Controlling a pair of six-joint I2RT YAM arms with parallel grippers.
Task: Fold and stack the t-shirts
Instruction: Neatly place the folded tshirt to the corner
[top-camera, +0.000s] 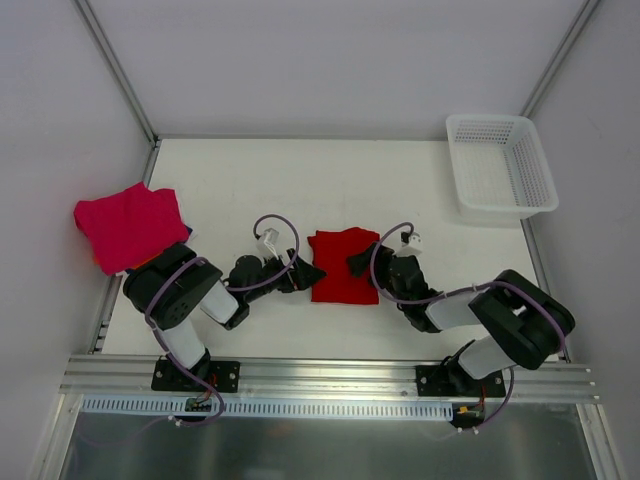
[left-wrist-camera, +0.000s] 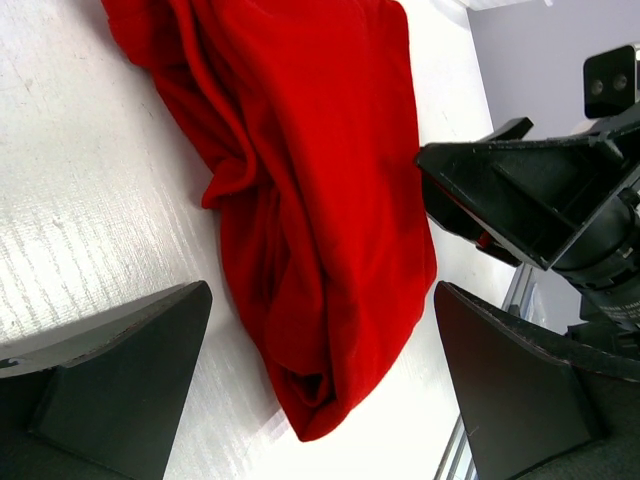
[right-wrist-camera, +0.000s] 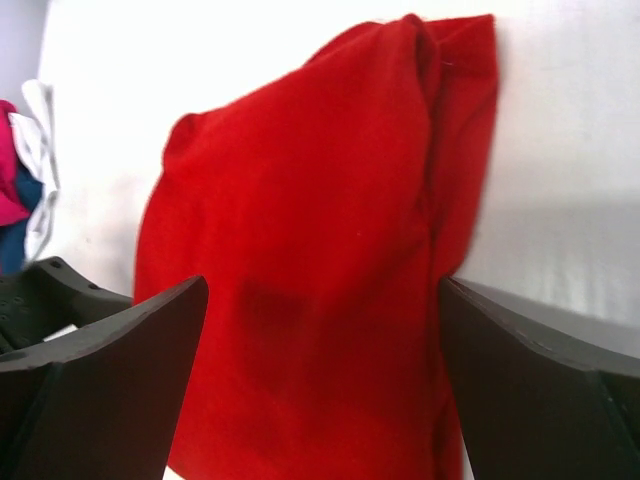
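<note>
Far left, a magenta-pink shirt (top-camera: 128, 225) tops a pile at the table (top-camera: 300, 180) edge. It looks folded, so prob. already done. Left gripper (top-camera: 303, 276), jaws wide apart, sits just beside the red shirt (top-camera: 343, 265), which lies mid-table in a compact rectangle, roughly folded. Right gripper (top-camera: 361, 262) is at its other edge, jaws also spread, holding nothing. Stacking already begun, I'd say.

I can see white and dark blue cloth under the magenta t-shirt (top-camera: 128, 225); right wrist view crops the blurry red t-shirt (right-wrist-camera: 300, 280).
</note>
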